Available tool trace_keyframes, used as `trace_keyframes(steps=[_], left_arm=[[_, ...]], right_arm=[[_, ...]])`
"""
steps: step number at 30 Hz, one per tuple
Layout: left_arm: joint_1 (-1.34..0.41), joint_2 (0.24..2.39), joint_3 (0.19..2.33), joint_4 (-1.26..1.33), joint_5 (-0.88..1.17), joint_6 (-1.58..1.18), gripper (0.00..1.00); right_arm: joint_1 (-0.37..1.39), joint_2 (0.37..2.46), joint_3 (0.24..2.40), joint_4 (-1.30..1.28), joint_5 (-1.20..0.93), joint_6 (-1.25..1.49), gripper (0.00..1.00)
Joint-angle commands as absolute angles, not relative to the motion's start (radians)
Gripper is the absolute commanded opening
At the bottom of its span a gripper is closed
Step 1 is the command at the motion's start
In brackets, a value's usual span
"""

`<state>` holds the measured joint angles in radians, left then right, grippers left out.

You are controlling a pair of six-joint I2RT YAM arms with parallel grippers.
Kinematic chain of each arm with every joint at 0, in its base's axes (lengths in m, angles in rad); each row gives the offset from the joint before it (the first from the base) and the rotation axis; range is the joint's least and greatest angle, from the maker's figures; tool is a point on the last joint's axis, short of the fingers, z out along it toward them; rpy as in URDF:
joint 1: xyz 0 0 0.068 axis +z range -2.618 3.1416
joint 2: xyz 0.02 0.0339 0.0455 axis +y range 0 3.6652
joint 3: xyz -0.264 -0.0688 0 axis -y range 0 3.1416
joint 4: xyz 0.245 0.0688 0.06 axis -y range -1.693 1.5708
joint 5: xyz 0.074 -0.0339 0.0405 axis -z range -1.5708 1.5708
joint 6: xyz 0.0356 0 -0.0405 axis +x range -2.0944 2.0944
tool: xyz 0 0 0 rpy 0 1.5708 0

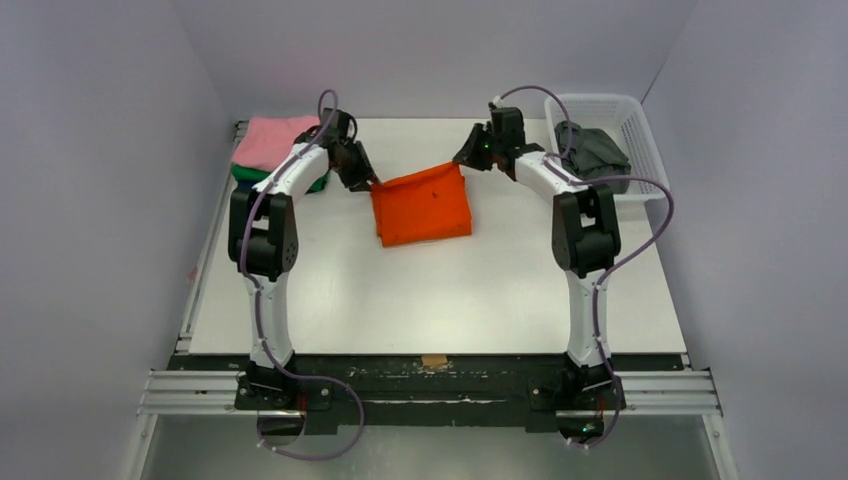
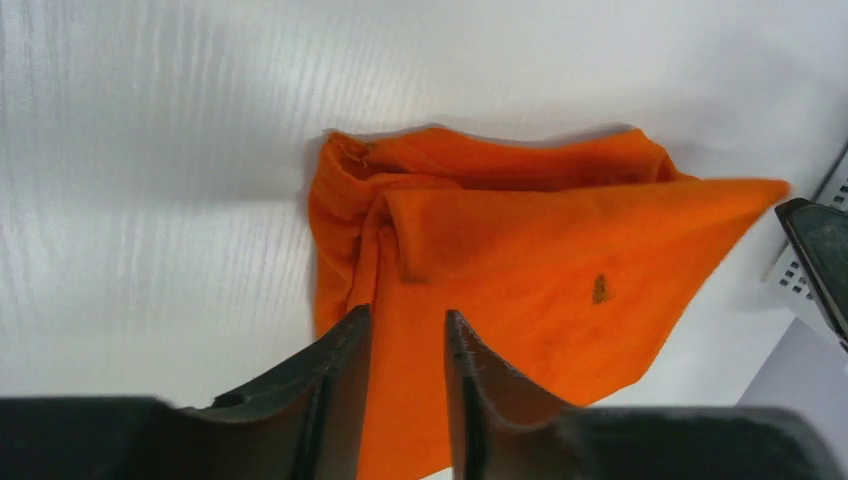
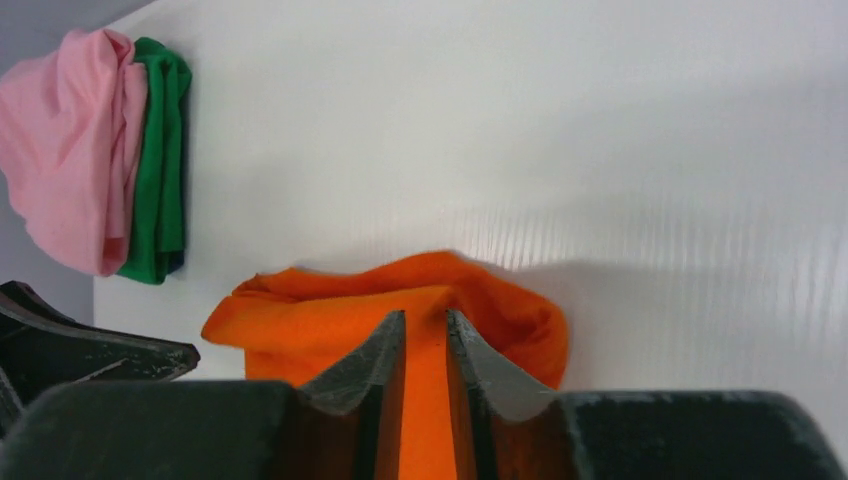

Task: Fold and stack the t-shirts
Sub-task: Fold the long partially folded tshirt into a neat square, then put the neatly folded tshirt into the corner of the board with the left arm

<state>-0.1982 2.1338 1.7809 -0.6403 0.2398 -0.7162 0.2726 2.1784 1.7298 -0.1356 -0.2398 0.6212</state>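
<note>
The bright orange t-shirt [image 1: 422,205] lies folded at the back middle of the white table [image 1: 450,290]. My left gripper [image 1: 372,182] is opening at its far left corner and my right gripper [image 1: 462,160] is opening at its far right corner, with both corners lifted slightly. In the left wrist view the orange cloth [image 2: 520,260] runs between the fingers of the left gripper [image 2: 405,315]. In the right wrist view the cloth [image 3: 330,315] is loose between the parting fingers of the right gripper [image 3: 425,318]. A pink t-shirt [image 1: 275,140] lies on a green one [image 1: 248,175] at the back left.
A white lattice basket [image 1: 640,125] stands at the back right with a dark grey t-shirt [image 1: 598,150] in it. The pink t-shirt [image 3: 70,150] and the green t-shirt [image 3: 160,150] also show in the right wrist view. Grey walls enclose the table.
</note>
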Motion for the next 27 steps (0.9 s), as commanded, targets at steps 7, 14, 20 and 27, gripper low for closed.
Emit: trace_keyframes(steps=[7, 14, 20, 27], left_arm=[[-0.155, 2.043, 1.688, -0.587, 0.272, -0.714, 0.96], [-0.207, 2.058, 1.576, -0.524, 0.331, -0.708, 0.97], [-0.262, 2.177, 1.688, -0.621, 0.227, -0.7, 0.76], [-0.326, 2.268, 1.852, -0.738, 0.133, -0.667, 0.4]], right_arm=[[0.267, 2.117, 1.743, -0.108, -0.196, 0.549, 0.9], [0.266, 1.869, 1.389, -0.005, -0.181, 0.564, 0.94], [0.266, 1.787, 1.28, -0.016, -0.254, 0.564, 0.94], [0.267, 1.71, 1.209, 0.032, -0.321, 0.566, 0.94]])
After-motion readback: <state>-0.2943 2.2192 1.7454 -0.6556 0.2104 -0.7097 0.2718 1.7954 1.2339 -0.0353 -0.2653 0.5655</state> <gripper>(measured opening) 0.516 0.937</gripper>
